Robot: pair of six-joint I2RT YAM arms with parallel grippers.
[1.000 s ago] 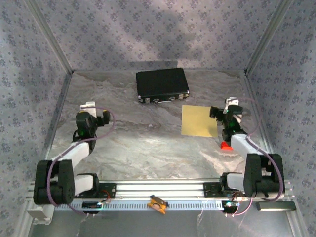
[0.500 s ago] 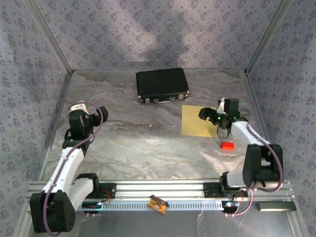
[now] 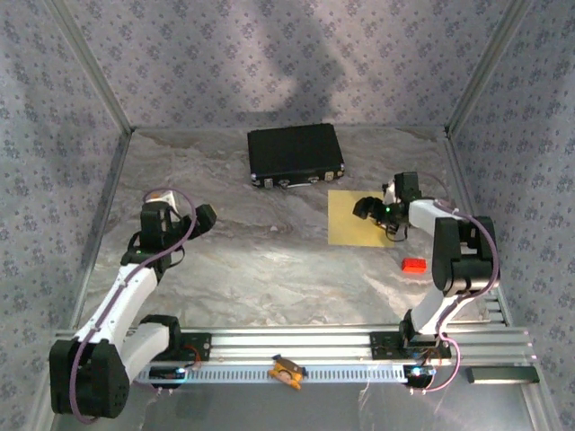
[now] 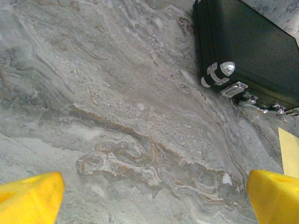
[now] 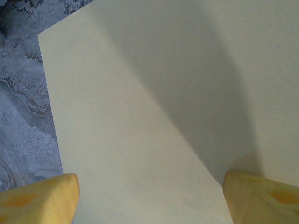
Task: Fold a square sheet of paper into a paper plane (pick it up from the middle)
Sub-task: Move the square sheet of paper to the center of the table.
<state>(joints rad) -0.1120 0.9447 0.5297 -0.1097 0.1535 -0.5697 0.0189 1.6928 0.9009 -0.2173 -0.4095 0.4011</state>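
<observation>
The square sheet of paper is plain yellow and lies flat and unfolded on the marbled table, right of centre. My right gripper hovers over its right half, pointing left. In the right wrist view the sheet spreads under the open right gripper, whose yellow fingertips stand wide apart with paper and some bare table below. My left gripper is open over bare table at the left. From the left wrist camera, the left gripper holds nothing, and a corner of the sheet shows at the right edge.
A black rectangular case lies at the back, just behind the sheet, and its latched corner shows in the left wrist view. A small orange-red block sits right of the sheet's near corner. Patterned walls enclose the table.
My right gripper has moved left from the sheet's right edge to over the sheet. My left arm has reached out and its gripper has shifted right towards the table's middle.
</observation>
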